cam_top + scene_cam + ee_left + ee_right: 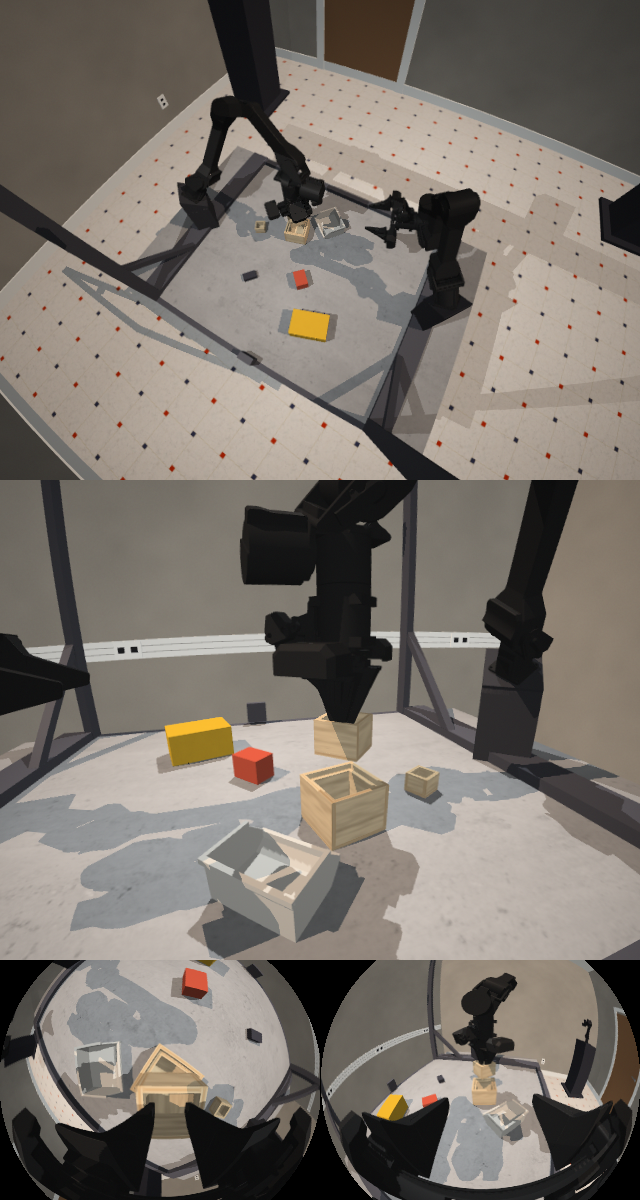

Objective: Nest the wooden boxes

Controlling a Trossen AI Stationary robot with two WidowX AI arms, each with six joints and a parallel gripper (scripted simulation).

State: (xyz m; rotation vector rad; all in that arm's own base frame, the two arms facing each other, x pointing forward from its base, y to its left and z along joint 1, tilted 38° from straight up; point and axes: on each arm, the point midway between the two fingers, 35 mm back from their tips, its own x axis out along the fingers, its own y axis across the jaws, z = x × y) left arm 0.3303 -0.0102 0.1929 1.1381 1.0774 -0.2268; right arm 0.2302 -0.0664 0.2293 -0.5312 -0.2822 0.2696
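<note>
My left gripper (343,707) is shut on the rim of a mid-size wooden box (342,735) and holds it upright above the table, just behind a larger wooden box (343,802) that stands open side up. In the left wrist view the held box (170,1110) sits between the fingers. A tiny wooden box (421,781) stands upright to the right. The biggest, pale box (268,883) lies in front, open side up and turned at an angle. My right gripper (385,219) is open and empty, raised off to the side.
A red cube (252,765), a yellow block (199,739) and a small dark block (255,712) lie on the table beyond the boxes. Frame posts (413,650) and the left arm's base (509,707) stand along the table's edges.
</note>
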